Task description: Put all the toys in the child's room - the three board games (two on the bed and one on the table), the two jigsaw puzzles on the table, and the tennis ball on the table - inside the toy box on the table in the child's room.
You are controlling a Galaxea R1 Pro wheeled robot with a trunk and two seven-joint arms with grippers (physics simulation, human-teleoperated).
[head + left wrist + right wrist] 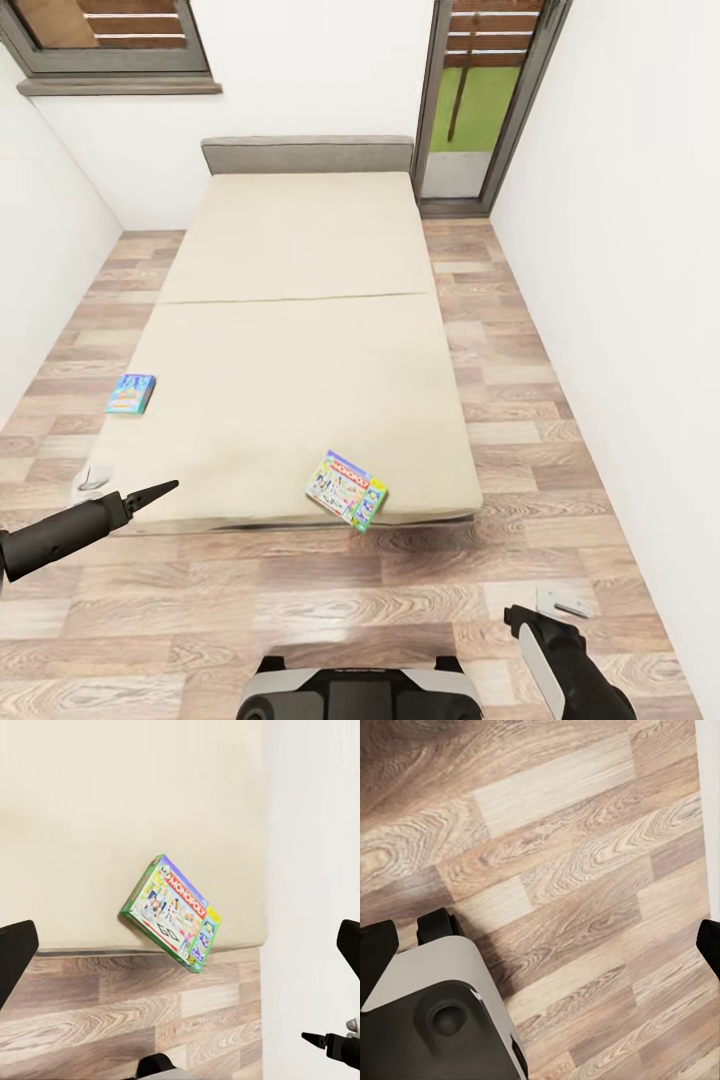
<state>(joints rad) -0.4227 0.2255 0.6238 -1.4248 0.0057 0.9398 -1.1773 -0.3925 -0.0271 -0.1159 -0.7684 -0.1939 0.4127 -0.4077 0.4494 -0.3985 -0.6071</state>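
step: fetching the bed's (300, 300) two games, judged
left gripper (150, 492): fingers look together
right gripper (522, 617): fingers' state unclear
next: reach the green-edged board game (347, 489) overhanging the edge; blue board game (131, 393) after

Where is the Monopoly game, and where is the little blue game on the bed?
Monopoly game (347, 488), head view, middle of its printed lid.
Blue game (131, 393), head view, middle of its top.
Bed (290, 300), head view, bare mattress.

Matt beige cloth covers the bed (300, 330); the floor (520, 420) is grained wood plank; the green-edged board game (347, 489) is glossy printed card.
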